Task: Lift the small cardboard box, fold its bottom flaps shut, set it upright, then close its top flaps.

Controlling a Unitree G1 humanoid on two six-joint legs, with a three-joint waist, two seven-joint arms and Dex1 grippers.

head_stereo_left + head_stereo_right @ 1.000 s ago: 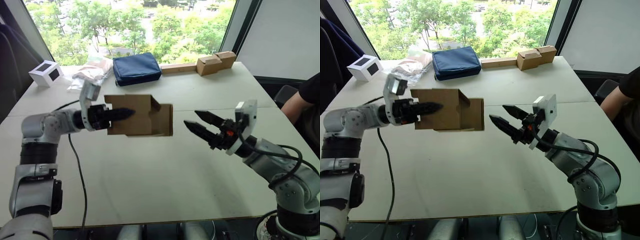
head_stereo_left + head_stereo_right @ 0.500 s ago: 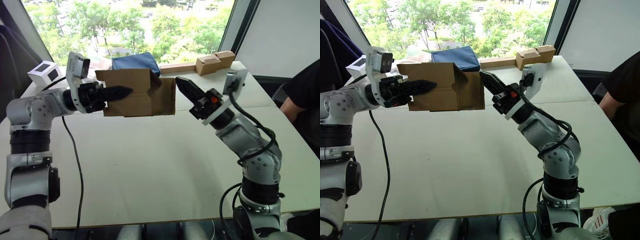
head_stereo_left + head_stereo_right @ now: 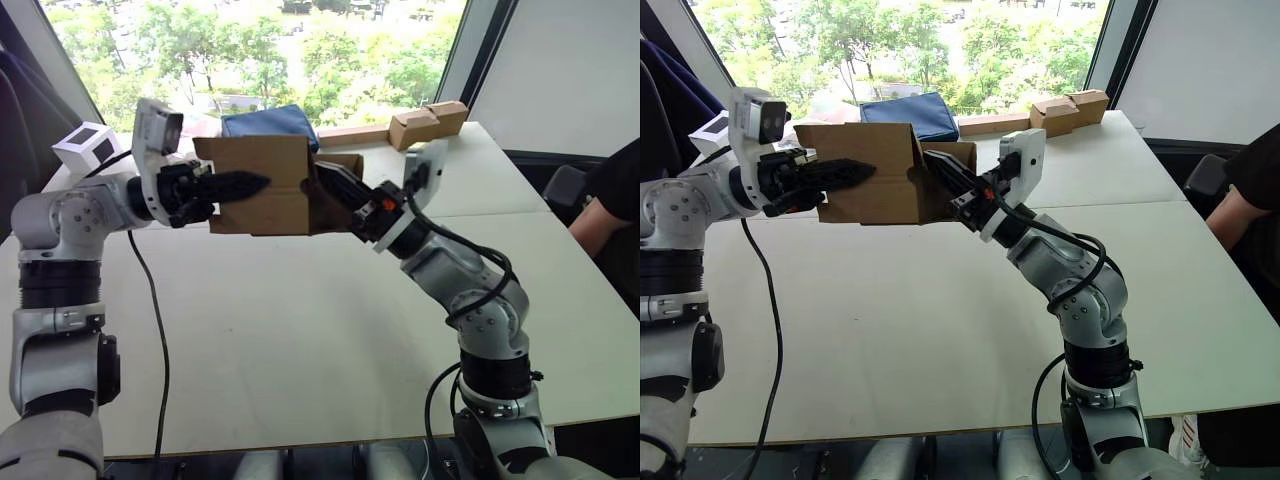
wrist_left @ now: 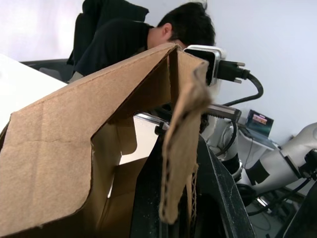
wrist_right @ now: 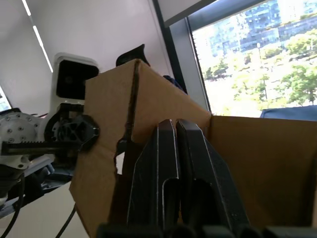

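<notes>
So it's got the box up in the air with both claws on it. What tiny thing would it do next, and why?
Probably push one flap inward with the right gripper. The small cardboard box hangs above the table, clamped by the left gripper. The right gripper, fingers shut together, is poking at its open end, where the bottom flaps are not yet folded shut.

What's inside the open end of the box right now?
The right gripper has its two fingers pressed together and reaching into the open end of the small cardboard box, which the left gripper clamps by one wall. Deeper inside, the cardboard walls hide the rest.
</notes>
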